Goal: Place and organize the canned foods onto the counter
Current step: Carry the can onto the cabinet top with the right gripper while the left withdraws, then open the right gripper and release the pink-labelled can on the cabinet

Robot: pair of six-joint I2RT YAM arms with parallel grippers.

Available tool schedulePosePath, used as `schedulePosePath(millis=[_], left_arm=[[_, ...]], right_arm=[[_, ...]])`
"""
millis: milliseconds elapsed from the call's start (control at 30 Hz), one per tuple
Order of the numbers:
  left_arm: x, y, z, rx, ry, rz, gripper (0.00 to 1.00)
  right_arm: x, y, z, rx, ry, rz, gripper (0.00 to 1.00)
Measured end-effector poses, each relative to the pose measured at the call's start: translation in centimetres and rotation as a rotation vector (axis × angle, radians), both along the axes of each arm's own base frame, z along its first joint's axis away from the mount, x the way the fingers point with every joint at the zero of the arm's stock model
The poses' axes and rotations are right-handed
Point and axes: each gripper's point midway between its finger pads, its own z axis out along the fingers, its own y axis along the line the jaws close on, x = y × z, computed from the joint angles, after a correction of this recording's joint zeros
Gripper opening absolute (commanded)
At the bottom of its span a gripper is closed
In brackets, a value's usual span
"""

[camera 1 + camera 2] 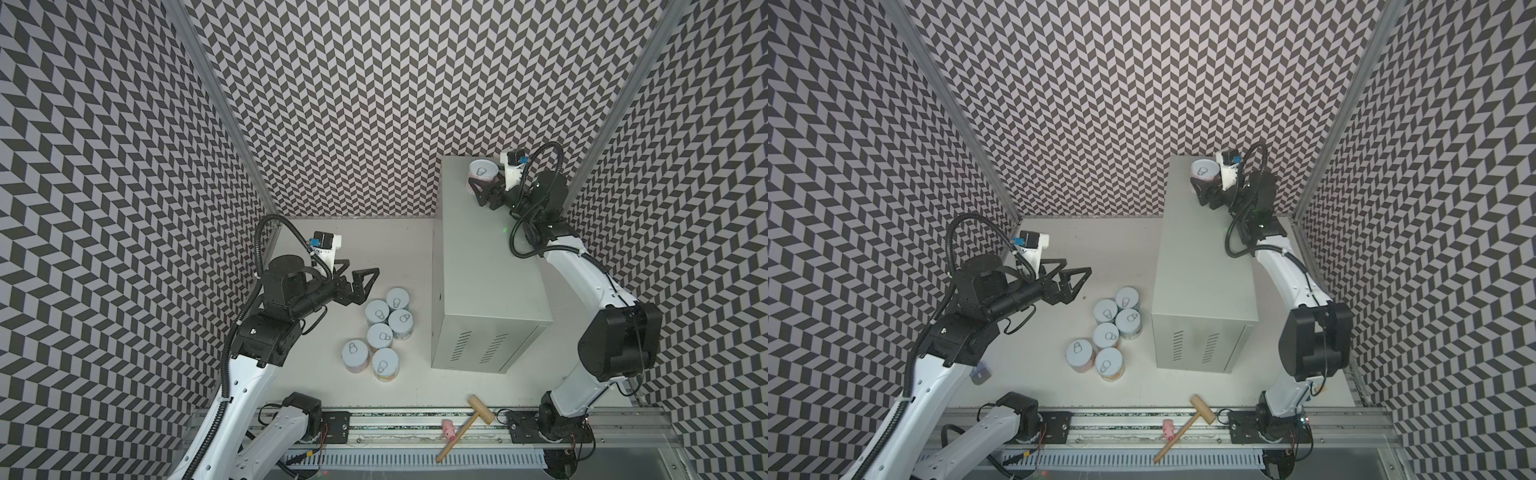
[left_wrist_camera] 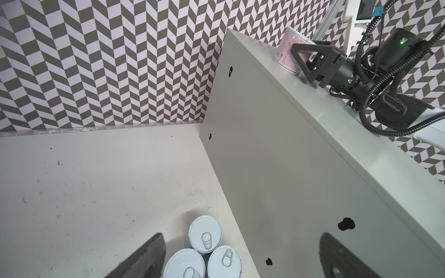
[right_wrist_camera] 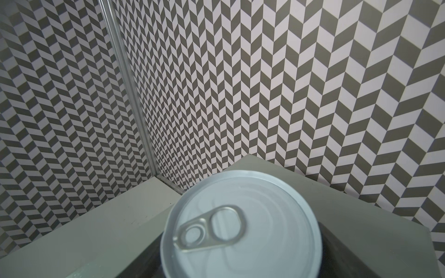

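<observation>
I judge these tins stiff and fairly weighty, with smooth labels that could slip, so I would clasp each across its round wall at mid-height (never by the pull-tab). I count seven. One pink can [image 3: 240,223] stands upright at the far corner of the tall grey worktop [image 1: 478,257], between the fingers of my right hand [image 1: 484,185]; whether that hand pinches it or stands loose, I cannot tell. The other six cans [image 1: 379,336] cluster on the low white worktop [image 1: 415,384], near my left hand [image 1: 361,268], which is spread wide and empty.
</observation>
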Motion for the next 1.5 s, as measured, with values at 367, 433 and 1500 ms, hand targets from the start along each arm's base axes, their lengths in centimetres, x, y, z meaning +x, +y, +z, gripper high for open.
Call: schedulePosePath(millis=[367,433,1500], left_arm=[[-0.5,0.0,0.0,-0.002,-0.01,-0.002,1.0],[-0.5,0.1,-0.2,-0.001,-0.011,0.002,1.0],[1.7,-1.1,-4.0,0.026,0.064,0.014,1.0]], right_arm=[[-0.2,-0.3,0.5,0.006,-0.003,-0.012,0.76],[0.0,-0.4,0.9,0.012,0.004,-0.022,0.72],[5.5,-6.0,1.0,0.063,0.024,-0.231,0.84]])
